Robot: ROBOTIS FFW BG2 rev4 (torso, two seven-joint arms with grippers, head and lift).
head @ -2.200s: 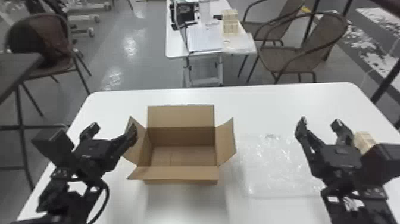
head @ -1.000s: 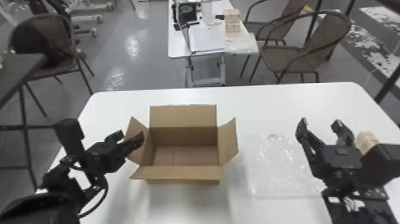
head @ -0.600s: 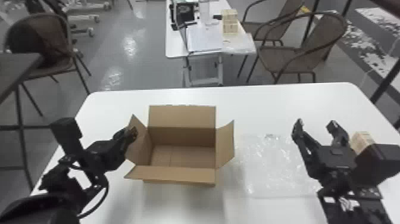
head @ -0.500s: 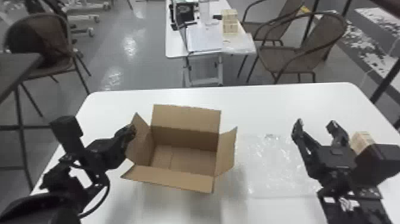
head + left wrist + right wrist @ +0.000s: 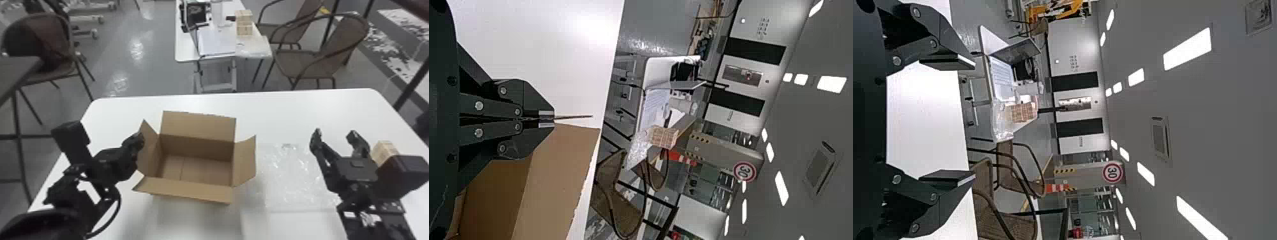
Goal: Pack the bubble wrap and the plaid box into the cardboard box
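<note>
Cardboard box point(image 5: 198, 146): one, open at the top, its inner floor showing; set on the white table point(image 5: 281, 111), a little askew to the table's far edge. Four flaps: far flap point(image 5: 199, 126) standing up, right flap point(image 5: 245, 161) and near flap point(image 5: 185, 189) spread outward, left flap point(image 5: 148, 150) raised at the side. All places below are given from this box.

Left gripper point(image 5: 140, 140): at the box's left side, fingers together and clamped on the left flap. In the left wrist view, the thin edge of cardboard comes out from between the tips of this gripper point(image 5: 546, 118).

Right gripper point(image 5: 334, 132): well apart from the box, to its right, over the table; fingers spread, with a wide gap between them.

Bubble wrap point(image 5: 290, 172): one clear sheet, lying flat on the table to the right of the box, outside it, between the box and the right gripper.

Plaid box point(image 5: 384, 150): one, pale, on the table, farther to the right of the box than the bubble wrap; partly hidden behind the right arm.

Background, beyond the box: a second table point(image 5: 183, 51) with papers point(image 5: 217, 41) and stacked pale blocks point(image 5: 244, 22); brown chair point(image 5: 298, 60) beyond and to the right.
</note>
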